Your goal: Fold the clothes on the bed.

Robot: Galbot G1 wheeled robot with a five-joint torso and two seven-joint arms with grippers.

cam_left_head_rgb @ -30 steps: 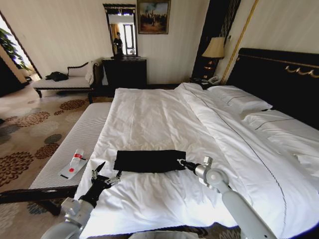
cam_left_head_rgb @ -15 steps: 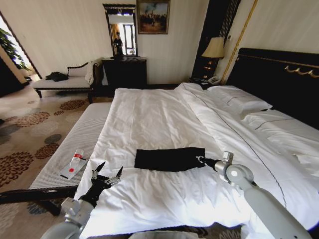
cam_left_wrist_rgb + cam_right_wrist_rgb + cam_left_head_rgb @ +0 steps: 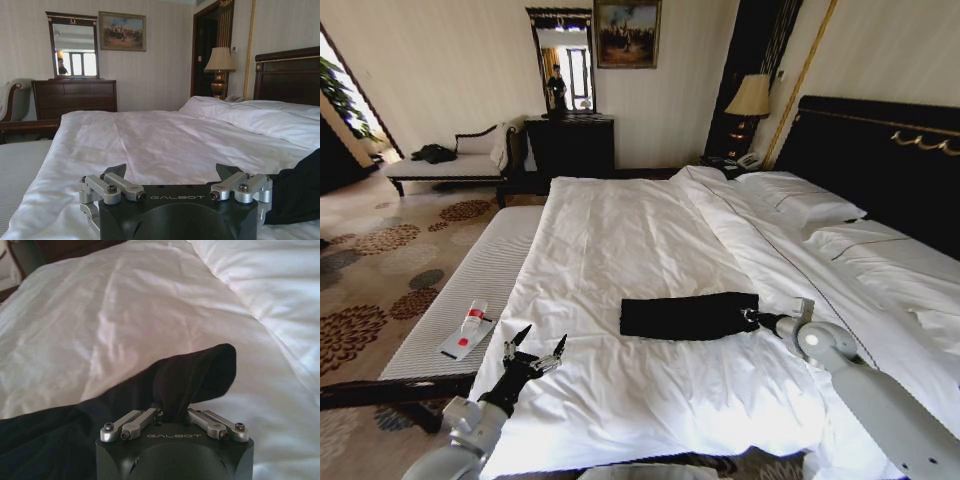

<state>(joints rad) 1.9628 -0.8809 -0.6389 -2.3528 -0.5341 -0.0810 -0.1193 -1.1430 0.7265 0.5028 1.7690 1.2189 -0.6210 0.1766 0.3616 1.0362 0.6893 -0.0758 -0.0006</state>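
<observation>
The clothes (image 3: 686, 316), a black T-shirt folded into a long narrow band, lie across the white duvet of the bed (image 3: 620, 230). My right gripper (image 3: 750, 318) is shut on the band's right end. In the right wrist view the black fabric (image 3: 180, 385) bunches up between the closed fingers (image 3: 172, 416). My left gripper (image 3: 533, 350) hovers open at the bed's near left corner, well apart from the shirt. In the left wrist view its spread fingers (image 3: 172, 175) face up the bed, and the shirt's edge (image 3: 295, 195) lies off to one side.
A long white ribbed bench (image 3: 470, 300) runs along the bed's left side with a small red-and-white item (image 3: 468, 330) on it. Pillows (image 3: 800, 195) and a dark headboard (image 3: 880, 150) lie to the right. A dresser (image 3: 570, 145) and chaise (image 3: 450, 160) stand at the far wall.
My right gripper has dragged the folded shirt to the right across the duvet, roughly a third of its length each half second. The left gripper stayed in place, open.
</observation>
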